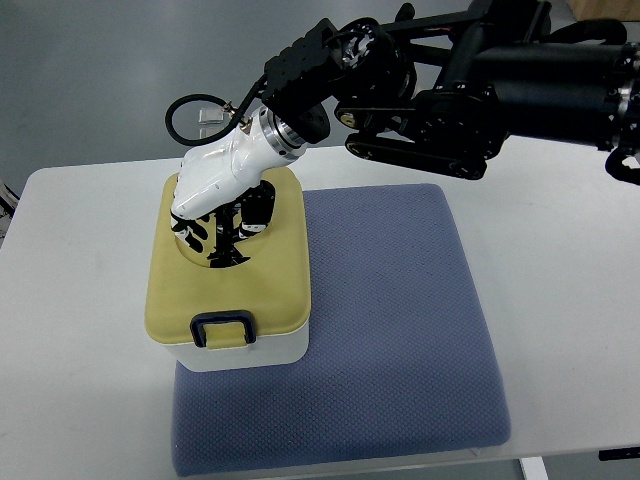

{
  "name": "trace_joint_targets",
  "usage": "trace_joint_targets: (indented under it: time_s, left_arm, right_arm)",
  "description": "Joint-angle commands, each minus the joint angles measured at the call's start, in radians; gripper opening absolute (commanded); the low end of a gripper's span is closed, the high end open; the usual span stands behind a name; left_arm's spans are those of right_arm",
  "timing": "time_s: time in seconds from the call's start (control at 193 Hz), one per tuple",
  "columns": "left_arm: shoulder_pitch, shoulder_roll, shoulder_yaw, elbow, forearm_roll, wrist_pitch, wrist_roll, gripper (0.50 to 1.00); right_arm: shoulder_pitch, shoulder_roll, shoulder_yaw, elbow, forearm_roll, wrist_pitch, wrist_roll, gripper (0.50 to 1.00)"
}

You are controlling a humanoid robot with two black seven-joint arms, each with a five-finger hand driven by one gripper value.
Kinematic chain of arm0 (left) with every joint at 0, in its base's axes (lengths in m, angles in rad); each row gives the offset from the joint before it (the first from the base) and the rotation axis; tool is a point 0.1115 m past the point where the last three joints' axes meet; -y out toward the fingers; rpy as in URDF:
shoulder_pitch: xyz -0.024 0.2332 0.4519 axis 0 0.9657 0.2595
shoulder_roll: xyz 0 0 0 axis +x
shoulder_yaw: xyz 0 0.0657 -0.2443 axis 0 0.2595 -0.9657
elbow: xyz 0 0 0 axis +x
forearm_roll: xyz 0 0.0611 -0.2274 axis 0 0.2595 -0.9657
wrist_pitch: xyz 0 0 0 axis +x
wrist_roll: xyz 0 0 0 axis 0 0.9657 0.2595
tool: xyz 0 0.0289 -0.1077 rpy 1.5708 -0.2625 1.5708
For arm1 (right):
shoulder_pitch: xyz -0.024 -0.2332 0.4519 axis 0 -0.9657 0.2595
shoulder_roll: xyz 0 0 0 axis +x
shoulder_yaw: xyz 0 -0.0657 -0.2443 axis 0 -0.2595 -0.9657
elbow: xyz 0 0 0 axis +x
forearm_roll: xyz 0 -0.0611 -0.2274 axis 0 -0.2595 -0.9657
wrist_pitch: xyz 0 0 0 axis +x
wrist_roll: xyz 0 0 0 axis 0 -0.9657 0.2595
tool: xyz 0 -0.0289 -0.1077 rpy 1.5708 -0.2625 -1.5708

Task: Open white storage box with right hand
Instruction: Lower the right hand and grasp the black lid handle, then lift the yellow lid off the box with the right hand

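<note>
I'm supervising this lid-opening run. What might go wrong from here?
The right hand sits over the yellow lid, away from the dark latch at the near edge, so it may miss it. The white storage box stands on a soft blue mat and might tip.

The right hand (215, 200) hides part of the box lid (270, 280) — fingertip contact can't be told.

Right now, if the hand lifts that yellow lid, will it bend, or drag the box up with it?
The yellow lid looks like thick moulded plastic, so probably stiff. The dark latch at its front appears open, so the white storage box might not lift too. The right robot hand rests on top; smooth plastic could slip.
</note>
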Motion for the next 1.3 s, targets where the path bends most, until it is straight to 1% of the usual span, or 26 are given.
trace_joint_targets:
  time_s: [0.0, 0.114, 0.135, 0.14, 0.145, 0.155, 0.176, 0.238, 0.253, 0.264, 0.279, 0.843, 1.019, 1.293]
  left_arm:
    - [0.0, 0.0, 0.0, 0.0, 0.0, 0.0, 0.0, 1.0]
    - [0.0, 0.0, 0.0, 0.0, 0.0, 0.0, 0.0, 1.0]
    - [0.0, 0.0, 0.0, 0.0, 0.0, 0.0, 0.0, 1.0]
    - [0.001, 0.0, 0.0, 0.0, 0.0, 0.0, 0.0, 1.0]
    - [0.001, 0.0, 0.0, 0.0, 0.0, 0.0, 0.0, 1.0]
    - [0.0, 0.0, 0.0, 0.0, 0.0, 0.0, 0.0, 1.0]
    - [0.0, 0.0, 0.0, 0.0, 0.0, 0.0, 0.0, 1.0]
    - [0.0, 0.0, 0.0, 0.0, 0.0, 0.0, 0.0, 1.0]
    - [0.0, 0.0, 0.0, 0.0, 0.0, 0.0, 0.0, 1.0]
    - [0.0, 0.0, 0.0, 0.0, 0.0, 0.0, 0.0, 1.0]
    - [0.0, 0.0, 0.0, 0.0, 0.0, 0.0, 0.0, 1.0]
    - [0.0, 0.0, 0.0, 0.0, 0.0, 0.0, 0.0, 1.0]
    - [0.0, 0.0, 0.0, 0.0, 0.0, 0.0, 0.0, 1.0]
    - [0.0, 0.0, 0.0, 0.0, 0.0, 0.0, -0.002, 1.0]
  right_arm:
    - [-0.002, -0.003, 0.0, -0.007, 0.0, -0.002, 0.0, 0.621]
    - [-0.001, -0.004, 0.0, -0.01, 0.0, -0.002, 0.0, 0.611]
    - [-0.001, -0.004, 0.0, -0.01, 0.0, -0.002, 0.0, 0.599]
    - [-0.001, -0.004, 0.0, -0.01, 0.0, -0.002, 0.0, 0.588]
    - [-0.001, -0.004, 0.0, -0.01, 0.0, -0.002, 0.0, 0.588]
    - [-0.001, -0.004, 0.001, -0.01, 0.0, -0.002, 0.0, 0.568]
    - [-0.001, -0.004, 0.001, -0.01, 0.0, -0.002, 0.0, 0.552]
    - [-0.001, -0.004, 0.001, -0.011, 0.002, 0.0, 0.0, 0.537]
    - [-0.001, -0.004, 0.001, -0.01, 0.002, 0.0, 0.0, 0.523]
    - [-0.001, -0.004, 0.001, -0.01, 0.002, 0.0, 0.0, 0.523]
    - [-0.001, -0.006, 0.001, -0.01, 0.003, 0.001, 0.0, 0.501]
    - [-0.001, -0.009, 0.029, -0.01, 0.035, 0.0, 0.0, 0.5]
    - [0.005, -0.04, 0.083, -0.01, 0.048, 0.006, 0.0, 0.5]
    - [0.001, -0.115, 0.089, -0.01, 0.057, -0.004, 0.0, 0.5]
